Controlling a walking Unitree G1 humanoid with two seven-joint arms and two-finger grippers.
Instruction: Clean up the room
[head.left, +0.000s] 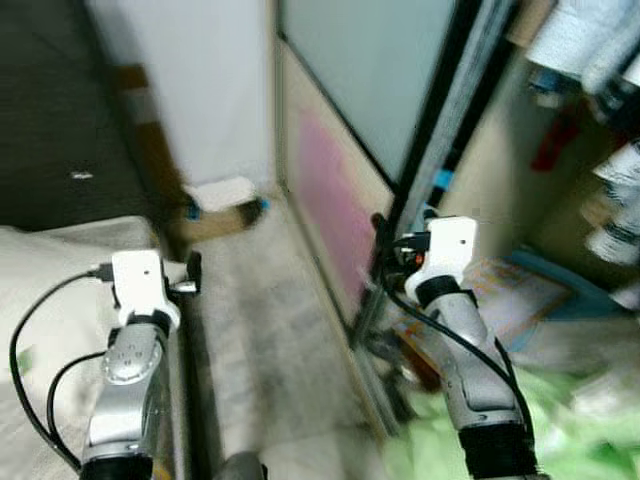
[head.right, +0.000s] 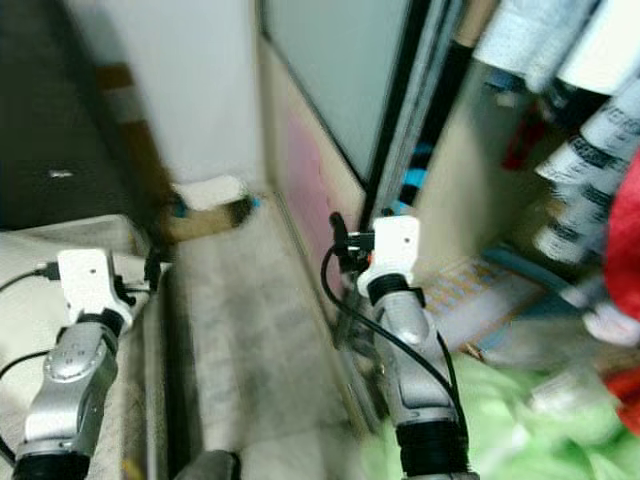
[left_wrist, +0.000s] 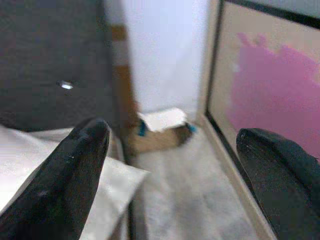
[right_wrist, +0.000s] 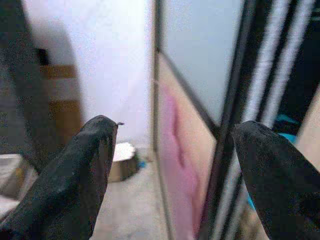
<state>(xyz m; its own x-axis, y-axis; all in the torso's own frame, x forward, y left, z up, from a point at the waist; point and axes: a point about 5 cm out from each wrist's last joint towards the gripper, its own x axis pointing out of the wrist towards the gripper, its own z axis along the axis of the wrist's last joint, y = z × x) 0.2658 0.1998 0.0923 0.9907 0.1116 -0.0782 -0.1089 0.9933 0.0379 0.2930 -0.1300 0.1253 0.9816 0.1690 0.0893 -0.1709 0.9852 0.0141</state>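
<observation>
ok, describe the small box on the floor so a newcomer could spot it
Follow the sliding door with the pink patch to its far end, where it meets the white wall. The box sits on the floor there: low brown cardboard with a white top and blue bits at its sides.

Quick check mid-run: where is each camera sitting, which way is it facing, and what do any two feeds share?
Left and right eye views: head, looking forward and down along a grey floor strip beside a sliding door; both silver arms show.
Left wrist view: along the open left gripper at a cardboard box.
Right wrist view: along the open right gripper at the door's pink patch.
Shared: box and door appear in all views.
</observation>
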